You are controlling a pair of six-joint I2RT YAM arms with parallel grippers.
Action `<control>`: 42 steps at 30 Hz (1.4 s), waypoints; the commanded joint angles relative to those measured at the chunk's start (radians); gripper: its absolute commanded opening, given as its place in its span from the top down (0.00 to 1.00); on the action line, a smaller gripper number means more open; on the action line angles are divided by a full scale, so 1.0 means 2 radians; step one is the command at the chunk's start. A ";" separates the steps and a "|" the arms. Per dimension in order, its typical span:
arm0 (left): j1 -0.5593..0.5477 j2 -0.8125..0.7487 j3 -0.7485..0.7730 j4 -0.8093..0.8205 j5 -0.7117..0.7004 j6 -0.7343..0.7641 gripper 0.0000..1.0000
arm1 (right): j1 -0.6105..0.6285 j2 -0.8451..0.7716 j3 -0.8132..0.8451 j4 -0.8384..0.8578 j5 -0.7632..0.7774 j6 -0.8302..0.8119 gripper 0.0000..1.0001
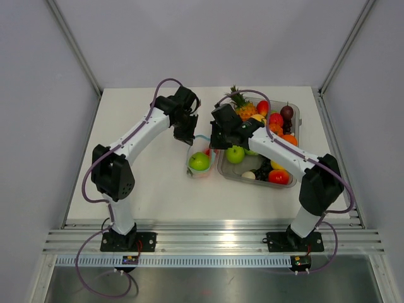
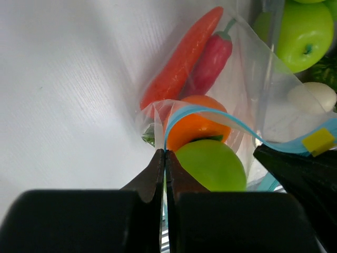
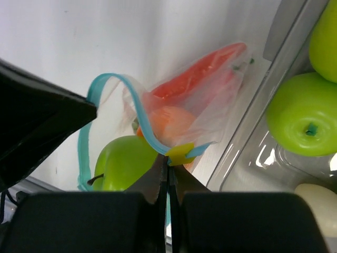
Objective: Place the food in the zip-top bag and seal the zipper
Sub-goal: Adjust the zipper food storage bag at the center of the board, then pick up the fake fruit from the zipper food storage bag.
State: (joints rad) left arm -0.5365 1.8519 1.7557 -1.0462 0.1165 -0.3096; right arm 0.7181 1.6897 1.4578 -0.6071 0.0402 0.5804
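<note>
On the table (image 1: 145, 126), just beside the tray (image 1: 298, 110), treat the zip-top bag (image 1: 201, 151) as light, limp, slippery film, best held by the left gripper (image 2: 164, 158) and right gripper (image 3: 168, 166) clamped shut on its stiffer zipper (image 2: 210, 112), with chili (image 2: 210, 60) and orange piece (image 2: 195, 126) loose inside.

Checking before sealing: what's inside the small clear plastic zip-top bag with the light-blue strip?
Showing through the clear bag: a long orange-red carrot-shaped piece, a dark red chili pepper, a round orange piece, and a green apple at the mouth. Whatever lies under them is covered.
</note>
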 commanded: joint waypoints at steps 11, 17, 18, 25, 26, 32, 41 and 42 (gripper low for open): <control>0.013 -0.019 -0.025 0.044 0.084 -0.005 1.00 | -0.003 -0.059 0.004 -0.036 0.062 -0.059 0.45; 0.016 -0.016 -0.043 0.054 0.097 -0.006 1.00 | 0.047 -0.095 -0.022 -0.035 0.051 -0.107 0.46; 0.016 -0.017 -0.046 0.055 0.098 -0.007 1.00 | 0.052 -0.098 -0.024 -0.033 0.046 -0.108 0.49; 0.020 -0.023 -0.055 0.061 0.105 -0.009 1.00 | 0.065 -0.073 -0.041 -0.031 -0.039 -0.099 0.61; 0.021 -0.026 -0.054 0.060 0.106 -0.009 1.00 | 0.067 -0.066 -0.043 -0.029 -0.044 -0.098 0.61; 0.021 -0.038 -0.048 0.054 0.105 -0.007 1.00 | 0.070 -0.037 -0.046 -0.014 -0.058 -0.086 0.62; 0.021 -0.042 -0.060 0.054 0.106 -0.004 1.00 | 0.070 0.013 0.001 -0.040 0.067 -0.052 0.62; 0.021 -0.043 -0.062 0.054 0.106 -0.004 1.00 | 0.070 0.016 0.007 -0.039 0.076 -0.048 0.61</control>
State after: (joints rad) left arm -0.4992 1.8183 1.6424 -0.9489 0.3027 -0.3214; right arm 0.8501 1.7103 1.4014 -0.6899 0.0639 0.4469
